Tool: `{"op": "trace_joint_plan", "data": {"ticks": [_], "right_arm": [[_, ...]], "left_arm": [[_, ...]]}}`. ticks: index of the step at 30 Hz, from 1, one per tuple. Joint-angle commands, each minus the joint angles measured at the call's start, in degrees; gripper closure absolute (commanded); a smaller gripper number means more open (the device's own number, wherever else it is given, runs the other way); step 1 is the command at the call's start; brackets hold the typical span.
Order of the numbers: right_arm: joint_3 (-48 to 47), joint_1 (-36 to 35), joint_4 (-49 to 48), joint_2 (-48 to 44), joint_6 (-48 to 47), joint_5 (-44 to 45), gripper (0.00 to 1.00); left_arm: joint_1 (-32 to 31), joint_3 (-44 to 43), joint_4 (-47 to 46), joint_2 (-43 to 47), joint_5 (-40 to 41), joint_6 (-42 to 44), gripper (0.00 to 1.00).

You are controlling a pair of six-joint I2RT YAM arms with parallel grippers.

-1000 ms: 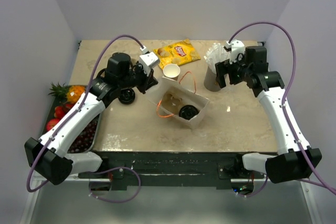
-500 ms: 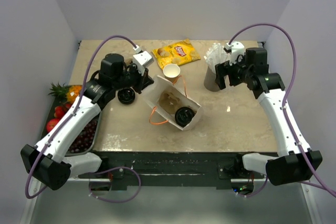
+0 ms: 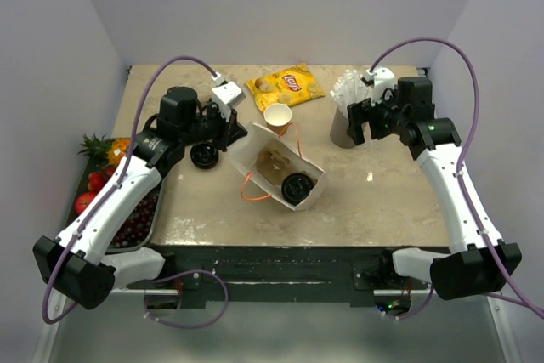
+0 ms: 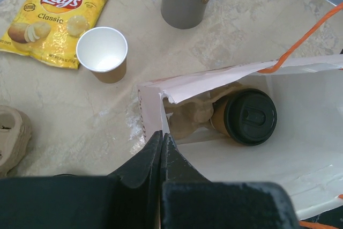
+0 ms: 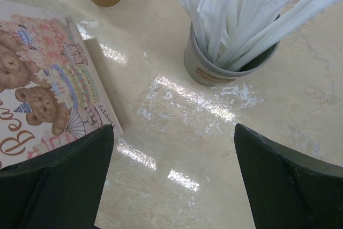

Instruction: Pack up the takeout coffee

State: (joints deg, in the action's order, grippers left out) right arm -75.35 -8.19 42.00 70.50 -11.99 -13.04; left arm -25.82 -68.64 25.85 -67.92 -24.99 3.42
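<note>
Mid-frame, the bag point(image 3: 245, 157) swung left since before; left gripper point(image 4: 162, 135) pinches its rim, right gripper point(image 5: 170, 132) wide open. Tug harder, paper could rip, dumping the lidded cup point(image 4: 250, 116).

Black-lidded tan cup point(image 4: 246, 116) inside the white bag point(image 4: 230, 167)

Bright, even overhead light, soft short shadows. White glare streaks on the glossy table point(image 5: 182, 92) in the right wrist view. Left gripper point(image 4: 161, 135) near the lens is dark, slightly soft; rest sharp.
</note>
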Motion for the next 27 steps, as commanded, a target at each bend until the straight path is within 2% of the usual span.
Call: {"op": "trace_joint_plan", "data": {"ticks": [1,12,13,15,21,25,27], "right_arm": [[-0.9,0.3,-1.7,-0.1,0.2,-1.1,0.04],[-4.8,0.3,-0.8,2.6,-0.1,-1.3,0.03],[-5.1,0.3,-0.7,3.1,-0.2,-1.2,0.03],[-5.3,0.3,-0.7,3.2,-0.2,-1.0,0.03],[-6.5,0.3,-0.6,4.5,-0.3,-1.3,0.03],[-7.9,0.2,-0.6,5.4,-0.4,-1.3,0.03],[-8.3,0.3,-0.8,5.9,-0.5,-1.1,0.03]], "left_arm": [[0.5,-2.1,-1.1,-0.6,-3.2,-2.8,1.00],[0.3,-6.1,-4.3,-7.1,-7.4,-12.7,0.99],[0.3,-6.2,-5.0,-7.5,-7.8,-13.3,0.91],[0.4,-6.9,-5.7,-8.7,-8.2,-14.3,0.81],[0.2,-10.5,-7.7,-12.0,-9.5,-15.6,0.62],[0.1,-11.9,-8.2,-13.0,-9.4,-15.9,0.42],[0.1,-12.4,-8.4,-13.1,-9.4,-15.7,0.37]]}}
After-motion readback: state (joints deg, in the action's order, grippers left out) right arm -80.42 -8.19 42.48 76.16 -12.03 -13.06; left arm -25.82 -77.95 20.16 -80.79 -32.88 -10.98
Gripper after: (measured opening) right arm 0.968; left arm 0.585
